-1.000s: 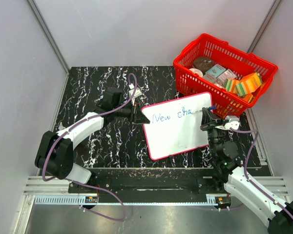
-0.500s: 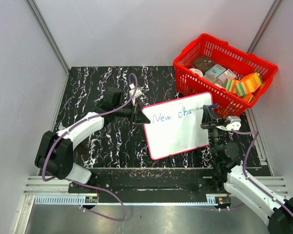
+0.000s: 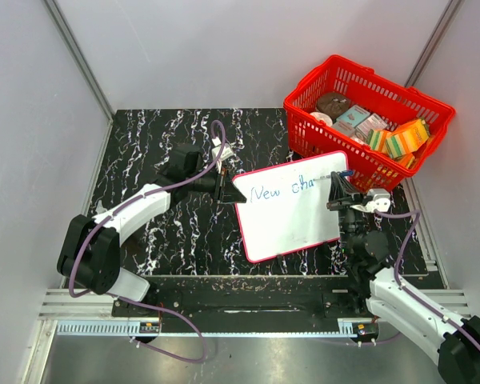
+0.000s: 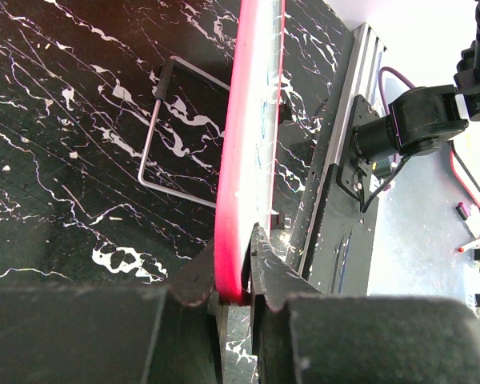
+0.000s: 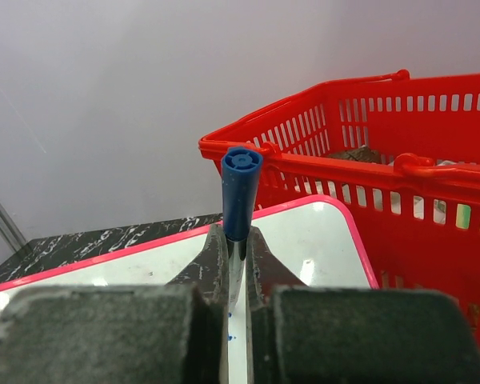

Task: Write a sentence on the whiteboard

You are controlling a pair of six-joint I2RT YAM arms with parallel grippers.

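Black marbled table (image 3: pixel 184 136), overhead: carrying the whiteboard (image 3: pixel 292 220) right of the middle, turned askew, its far right corner just beside the red basket (image 3: pixel 368 80).
sentence (image 3: pixel 282 189), overhead: running in thin blue script along the board's upper part, reading "New cha".
left gripper (image 3: pixel 224 189), overhead: reaching in from the left and meeting the board's left edge.
right gripper (image 3: pixel 338 190), overhead: hanging at the board's right edge, just past the last letter, carrying a blue marker (image 3: pixel 346 174); impossible to tell whether the tip is touching.
left gripper (image 4: pixel 234 276), left wrist: jaws standing nearly together, pinching the whiteboard (image 4: pixel 244 144) by its red rim, one finger pressing on each face.
wire stand (image 4: pixel 150 132), left wrist: sitting on the marble just beside the board's back face.
right gripper (image 5: pixel 234 240), right wrist: squeezing fully closed, clamping the blue marker (image 5: pixel 241 192) between the fingers, its butt end sticking out beyond them.
whiteboard (image 5: pixel 320 240), right wrist: stretching out beyond the fingers.
red basket (image 5: pixel 432 176), right wrist: standing just past the board's far edge.
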